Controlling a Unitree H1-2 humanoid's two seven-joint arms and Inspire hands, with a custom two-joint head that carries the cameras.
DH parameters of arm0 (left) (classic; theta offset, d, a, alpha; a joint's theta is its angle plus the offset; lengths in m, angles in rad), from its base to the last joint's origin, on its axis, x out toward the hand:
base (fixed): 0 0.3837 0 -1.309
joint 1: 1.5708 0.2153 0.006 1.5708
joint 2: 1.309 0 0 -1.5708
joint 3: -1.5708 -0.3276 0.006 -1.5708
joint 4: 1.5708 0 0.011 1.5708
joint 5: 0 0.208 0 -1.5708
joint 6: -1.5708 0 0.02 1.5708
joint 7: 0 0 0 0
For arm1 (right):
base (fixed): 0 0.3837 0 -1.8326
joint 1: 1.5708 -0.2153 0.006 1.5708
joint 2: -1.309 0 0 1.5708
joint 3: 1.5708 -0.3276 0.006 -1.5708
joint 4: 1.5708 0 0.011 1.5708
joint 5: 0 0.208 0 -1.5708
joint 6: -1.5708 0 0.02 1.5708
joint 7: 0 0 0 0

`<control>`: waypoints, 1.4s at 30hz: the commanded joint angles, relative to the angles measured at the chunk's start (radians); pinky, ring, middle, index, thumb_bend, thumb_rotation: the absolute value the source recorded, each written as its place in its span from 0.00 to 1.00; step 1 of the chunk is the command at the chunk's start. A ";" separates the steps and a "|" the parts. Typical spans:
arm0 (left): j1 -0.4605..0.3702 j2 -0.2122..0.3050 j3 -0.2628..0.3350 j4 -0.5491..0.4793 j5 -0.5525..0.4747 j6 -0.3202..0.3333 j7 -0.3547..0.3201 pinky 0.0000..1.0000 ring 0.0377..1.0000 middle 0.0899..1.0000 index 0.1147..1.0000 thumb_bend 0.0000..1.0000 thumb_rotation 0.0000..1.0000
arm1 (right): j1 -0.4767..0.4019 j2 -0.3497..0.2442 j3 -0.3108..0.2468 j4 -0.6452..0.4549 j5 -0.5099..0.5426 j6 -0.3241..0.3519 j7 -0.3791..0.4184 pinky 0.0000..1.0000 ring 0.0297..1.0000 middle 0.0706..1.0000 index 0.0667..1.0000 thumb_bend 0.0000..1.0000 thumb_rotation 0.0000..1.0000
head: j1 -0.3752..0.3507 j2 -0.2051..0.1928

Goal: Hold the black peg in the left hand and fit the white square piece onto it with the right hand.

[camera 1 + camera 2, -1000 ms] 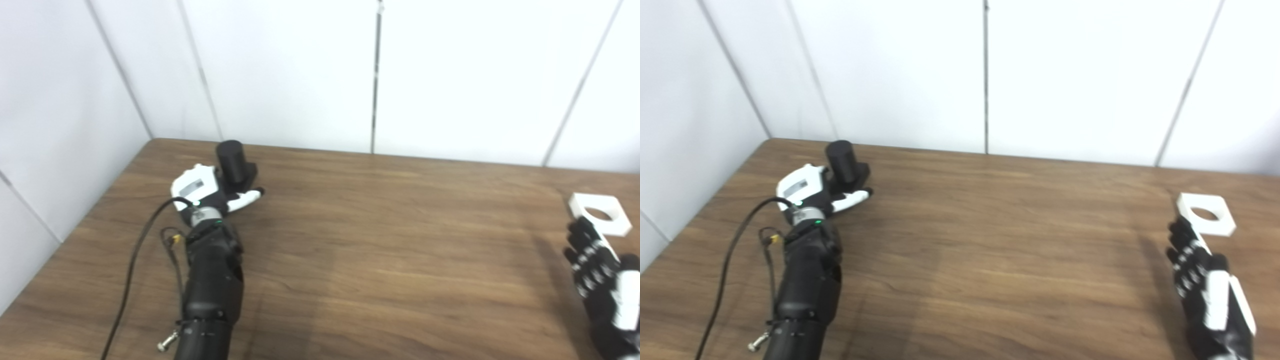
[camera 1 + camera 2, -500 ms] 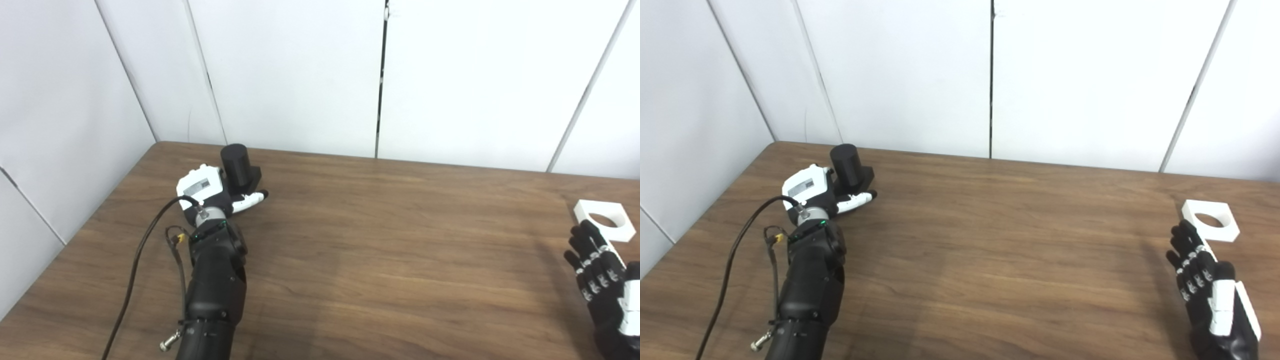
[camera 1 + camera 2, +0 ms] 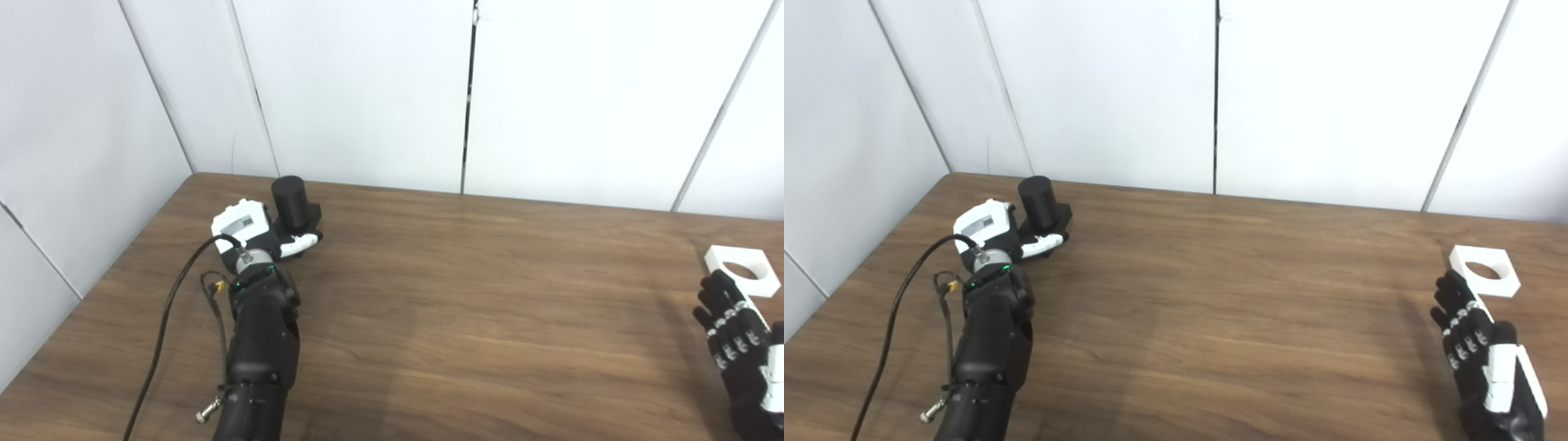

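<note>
The black peg (image 3: 289,200) is seen upright on its dark square base at the far left of the table (image 3: 1213,294). The left hand (image 3: 257,231) is placed against its near side, with the fingers curled toward the base. Whether the peg is really gripped cannot be told, because the contact is hidden by the hand. This placement is judged as a preparation for lifting the peg.

The white square piece (image 3: 1485,278) is lying flat at the far right, its round hole turned upward. The right hand (image 3: 1482,349) is held just near of it, with the fingers spread and nothing held.

A grey label is seen on the left hand, but no writing can be read.
</note>
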 commanded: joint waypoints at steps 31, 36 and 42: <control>-0.073 0.038 -0.018 0.094 -0.007 0.000 0.054 1.00 1.00 0.97 0.86 0.85 0.74 | 0.049 -0.014 -0.004 0.018 0.020 0.002 0.016 0.98 0.97 0.92 0.92 0.73 1.00 | 0.001 0.009; -0.077 0.038 -0.015 0.107 -0.019 0.000 0.072 1.00 1.00 0.97 0.86 0.85 0.75 | 0.049 -0.015 -0.005 0.017 0.020 0.006 0.014 0.97 0.97 0.92 0.92 0.73 1.00 | -0.005 0.012; -0.078 0.040 -0.015 0.108 -0.028 0.000 0.073 1.00 1.00 0.96 0.86 0.83 0.72 | 0.055 -0.015 -0.006 0.002 0.019 0.017 0.010 0.98 0.97 0.92 0.92 0.74 1.00 | -0.008 0.015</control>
